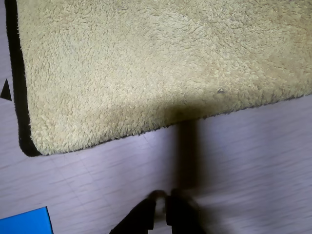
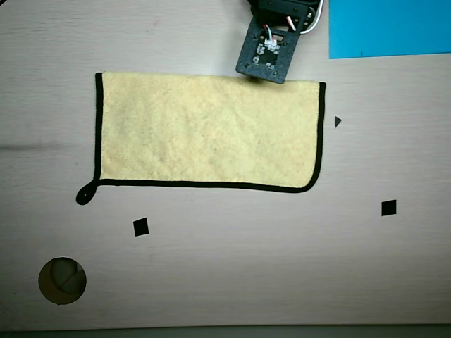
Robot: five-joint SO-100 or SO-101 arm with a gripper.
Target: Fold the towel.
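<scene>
The towel (image 2: 208,130) lies flat on the table as a pale yellow fuzzy rectangle, with black trim on its left, right and lower sides in the overhead view and a small black loop (image 2: 85,193) at the lower left corner. Its upper edge there shows no trim. In the wrist view the towel (image 1: 161,63) fills the upper part. My gripper (image 1: 163,201) hovers over bare table just off that untrimmed edge, fingers shut together with nothing between them. From overhead the arm's wrist (image 2: 268,51) hides the fingers.
A bright blue sheet (image 2: 389,28) lies at the top right of the overhead view, its corner (image 1: 27,222) showing at the wrist view's lower left. Small black markers (image 2: 141,227) (image 2: 388,208) (image 2: 337,122) and a round hole (image 2: 62,280) dot the table.
</scene>
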